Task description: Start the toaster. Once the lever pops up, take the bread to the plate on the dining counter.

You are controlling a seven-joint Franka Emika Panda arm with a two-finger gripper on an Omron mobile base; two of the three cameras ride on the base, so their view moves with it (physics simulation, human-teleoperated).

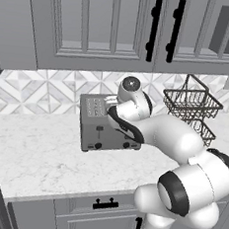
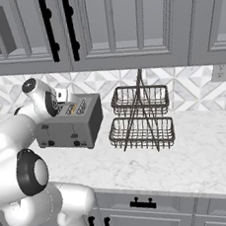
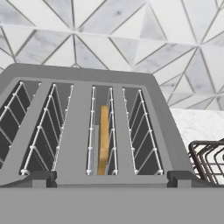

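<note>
**Hand over toaster, bread sunk in its slot**

Toaster (image 1: 108,126) sits on the marble bench (image 1: 38,154), pushed toward the far side by the patterned tile backsplash (image 1: 44,87). Front face points near: two dark levers, black knobs along the bottom edge.

Arm reaches across the toaster's right half. Hand (image 3: 112,177) is just above the near top edge, looking along the slots toward the backsplash. Jaws wide apart, left fingertip (image 3: 37,177) by the second slot's near end, right one near the toaster's right end, nothing between them.

Bread (image 3: 103,140) stands on edge inside the third slot from the left in the hand view, down between the wire guides. Golden-tan, top edge below the slot rim. Other three slots show bare wire guides. Its tan edge also shows at the toaster top in the right base view (image 2: 71,109).

Two-tier dark wire basket (image 2: 141,117) stands on the bench just right of the toaster, not touching it. Grey upper cabinets (image 1: 105,21) with black handles hang above; drawer fronts (image 1: 103,204) run below the bench edge.
</note>
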